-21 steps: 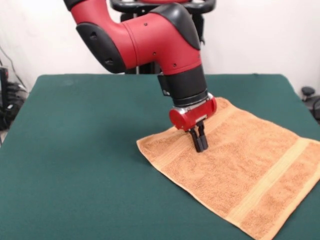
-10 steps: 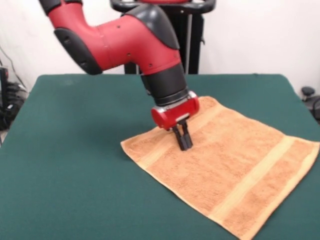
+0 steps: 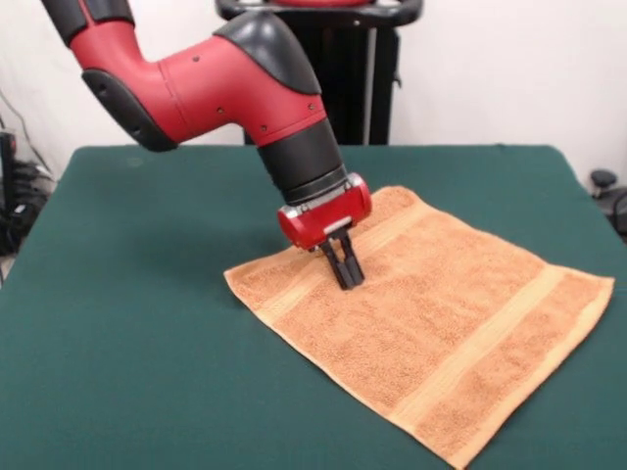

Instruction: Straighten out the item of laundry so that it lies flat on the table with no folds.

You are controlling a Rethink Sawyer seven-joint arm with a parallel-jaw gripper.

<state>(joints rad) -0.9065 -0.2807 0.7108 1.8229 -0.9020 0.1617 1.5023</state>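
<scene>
The item of laundry [image 3: 431, 313] is an orange-tan terry towel spread on the dark green table [image 3: 147, 323], right of centre, turned like a diamond. It looks flat, with a woven band near its upper left edge and another near its lower right edge. My gripper [image 3: 350, 282] comes down at a slant from the red and black arm. Its black fingertips are pressed together on the towel's upper left part, just inside the band. The fingers look shut, with no cloth lifted between them.
The table's left half is bare green cloth. The towel's lower corner [image 3: 456, 460] lies near the front table edge. A black object [image 3: 604, 181] sits off the table at the right, and cables [image 3: 15, 196] hang at the left.
The arm has swung to the left with its fingertips on the cloth. The whole towel has slid left with it, away from the right table edge.
</scene>
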